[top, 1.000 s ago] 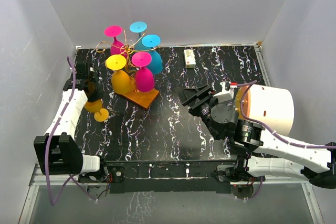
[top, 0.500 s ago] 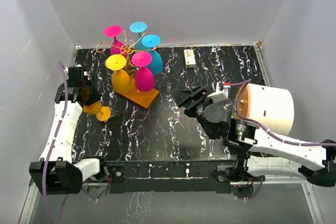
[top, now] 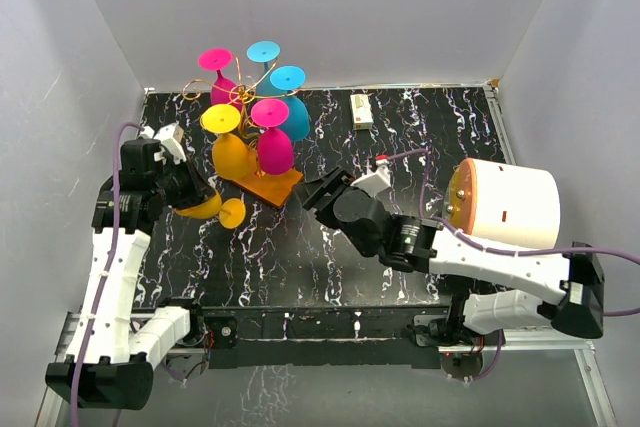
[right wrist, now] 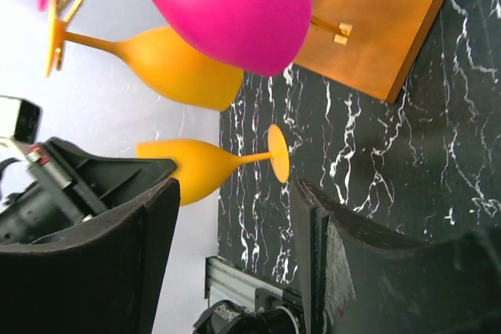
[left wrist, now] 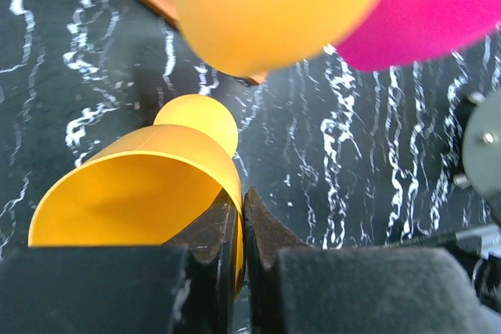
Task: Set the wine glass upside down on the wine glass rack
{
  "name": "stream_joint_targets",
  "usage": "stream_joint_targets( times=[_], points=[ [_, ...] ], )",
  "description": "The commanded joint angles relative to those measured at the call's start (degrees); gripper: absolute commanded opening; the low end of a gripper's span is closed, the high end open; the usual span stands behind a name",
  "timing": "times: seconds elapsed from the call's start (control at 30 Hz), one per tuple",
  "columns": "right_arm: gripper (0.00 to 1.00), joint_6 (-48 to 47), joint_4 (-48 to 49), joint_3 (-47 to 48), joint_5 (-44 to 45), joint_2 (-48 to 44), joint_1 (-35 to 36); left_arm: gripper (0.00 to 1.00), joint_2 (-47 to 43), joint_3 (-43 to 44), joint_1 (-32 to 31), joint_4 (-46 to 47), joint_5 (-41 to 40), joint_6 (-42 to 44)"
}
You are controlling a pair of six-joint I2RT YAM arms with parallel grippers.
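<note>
My left gripper is shut on the rim of a yellow-orange wine glass and holds it on its side above the table, with the foot pointing right, toward the wine glass rack. In the left wrist view the fingers pinch the bowl's wall. The rack's gold wire tree stands on an orange-brown base and carries several upside-down glasses in magenta, blue and yellow. My right gripper is open and empty just right of the base. In the right wrist view my right gripper faces the held glass.
A small white box lies at the back of the black marbled table. A white drum with an orange end sits at the right. White walls close in the left, back and right sides. A hanging yellow-orange glass is close above the held glass.
My left gripper has raised the yellow-orange glass and carried it right, toward the rack. My right arm has swung left, its open gripper now beside the rack's base.
</note>
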Motion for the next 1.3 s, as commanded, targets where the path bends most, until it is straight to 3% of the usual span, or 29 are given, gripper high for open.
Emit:
stream_joint_targets(
  times=[0.0, 0.27, 0.5, 0.83, 1.27],
  points=[
    [0.56, 6.28, 0.18, 2.38, -9.25, 2.98, -3.93, 0.0, -2.34, 0.68, -3.24, 1.83, 8.3, 3.52],
    [0.53, 17.73, 6.36, -4.47, -18.07, 5.0, -5.65, 0.0, -4.14, -1.58, -7.1, 6.04, 18.59, 3.47],
    [0.52, 20.06, 3.43, -1.11, -22.01, 9.8, -5.61, 0.0, -5.35, -4.0, -7.58, 11.21, 23.33, -2.21],
    [0.5, 28.92, 5.03, 1.83, -21.45, 16.55, -5.91, 0.0, -8.6, -6.45, -10.08, 16.38, 20.53, -5.06],
    [0.46, 36.51, 12.62, -2.39, -21.1, 10.66, -5.88, 0.0, -8.48, -5.76, -10.72, 17.23, 18.21, -1.68]
  ],
)
